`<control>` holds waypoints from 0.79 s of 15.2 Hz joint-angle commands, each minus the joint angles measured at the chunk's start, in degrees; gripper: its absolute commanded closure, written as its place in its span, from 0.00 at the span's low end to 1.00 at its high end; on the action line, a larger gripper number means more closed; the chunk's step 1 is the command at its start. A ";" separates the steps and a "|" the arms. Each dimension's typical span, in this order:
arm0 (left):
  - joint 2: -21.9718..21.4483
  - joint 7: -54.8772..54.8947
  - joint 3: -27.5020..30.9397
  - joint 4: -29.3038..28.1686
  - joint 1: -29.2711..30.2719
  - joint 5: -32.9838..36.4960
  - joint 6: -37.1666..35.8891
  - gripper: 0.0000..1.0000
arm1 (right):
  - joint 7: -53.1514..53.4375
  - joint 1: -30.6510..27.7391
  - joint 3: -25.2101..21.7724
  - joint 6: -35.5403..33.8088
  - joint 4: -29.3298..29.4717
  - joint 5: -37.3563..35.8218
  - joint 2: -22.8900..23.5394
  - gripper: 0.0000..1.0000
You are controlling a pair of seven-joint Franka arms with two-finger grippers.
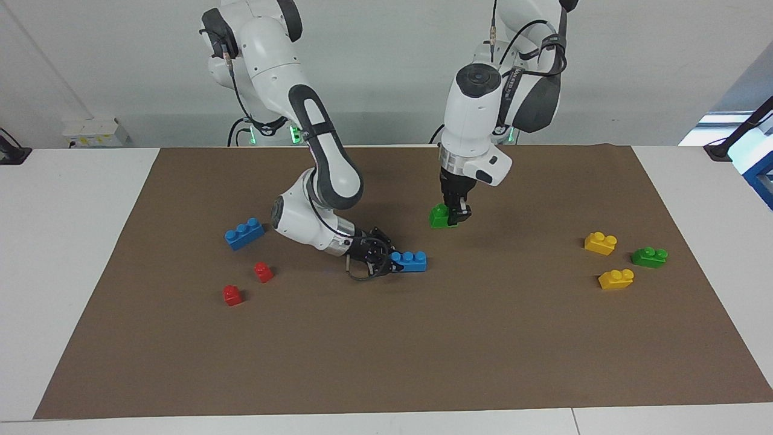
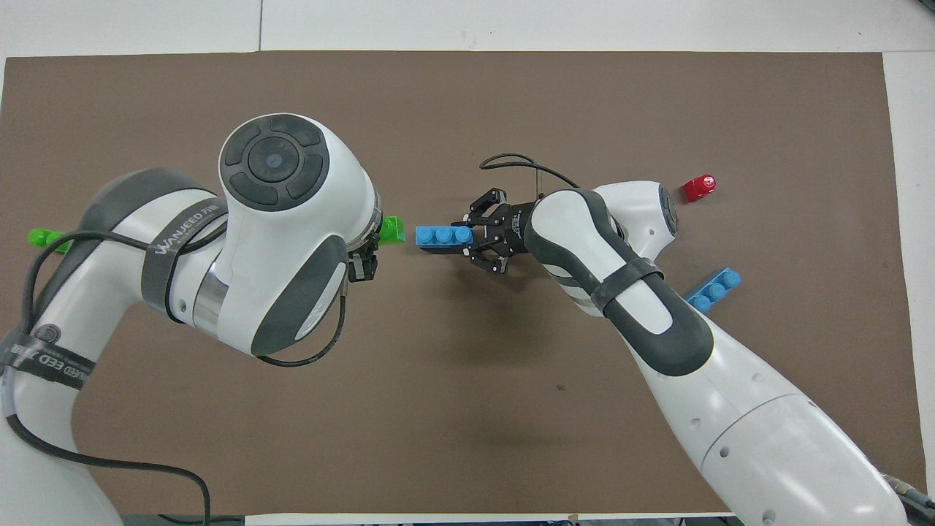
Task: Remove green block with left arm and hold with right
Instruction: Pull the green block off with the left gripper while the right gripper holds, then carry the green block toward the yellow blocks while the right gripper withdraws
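The green block (image 1: 441, 216) hangs in the air, apart from the blue brick, with my left gripper (image 1: 456, 213) shut on its side. In the overhead view only a corner of the green block (image 2: 393, 229) shows past the left arm's wrist. It is over the brown mat (image 1: 423, 350), a little toward the left arm's end from the three-stud blue brick (image 1: 410, 261). That blue brick (image 2: 442, 237) lies flat on the mat, and my right gripper (image 1: 394, 260) is low and slants down, shut on its end.
A second blue brick (image 1: 244, 233) and two red blocks (image 1: 263, 272) (image 1: 232, 295) lie toward the right arm's end. Two yellow bricks (image 1: 600, 242) (image 1: 615, 278) and a darker green brick (image 1: 649, 257) lie toward the left arm's end.
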 commanded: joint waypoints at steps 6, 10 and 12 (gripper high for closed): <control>-1.56 20.24 0.01 -2.15 9.82 -1.10 -1.86 1.00 | 3.33 -7.97 -0.12 -7.60 1.11 -6.11 -7.59 0.88; -1.56 33.50 0.10 -3.03 16.49 -1.01 -1.15 1.00 | 2.45 -13.07 -0.03 -15.33 1.11 -14.29 -10.32 0.90; -1.73 40.10 0.10 -3.30 20.10 -1.01 -0.71 1.00 | 2.19 -15.44 -0.03 -18.93 1.02 -17.29 -11.46 0.90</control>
